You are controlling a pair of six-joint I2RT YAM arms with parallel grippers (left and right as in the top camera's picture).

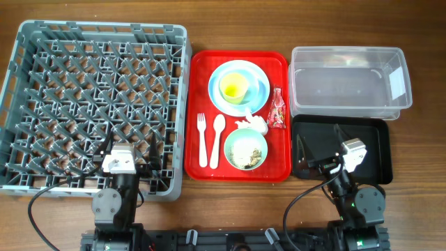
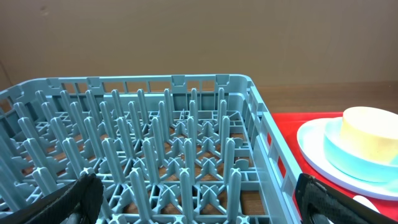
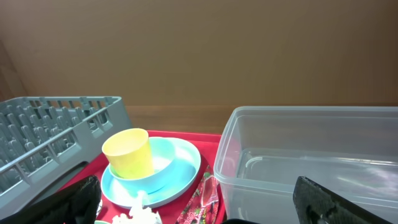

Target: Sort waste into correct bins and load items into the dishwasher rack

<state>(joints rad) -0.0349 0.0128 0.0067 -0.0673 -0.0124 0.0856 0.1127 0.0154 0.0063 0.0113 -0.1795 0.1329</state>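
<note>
Wooden table [image 1: 230, 21] — one rack [image 1: 104, 29] | one clear tub [image 1: 341, 84] | one cup [image 1: 233, 86]

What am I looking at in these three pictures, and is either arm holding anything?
The top-down picture shows the whole table, with two robot arms at its near edge. The other two pictures come from a camera on each wrist, with that arm's own dark fingers in the bottom corners.

The left end effector hovers over the grey rack and the right end effector over the black tray. Both are open and hold nothing.

Between them lies a red tray. On it are a blue plate carrying a yellow cup, a green bowl with food scraps, a fork, a spoon, a tissue and a red wrapper. A clear tub stands beyond the black tray.
</note>
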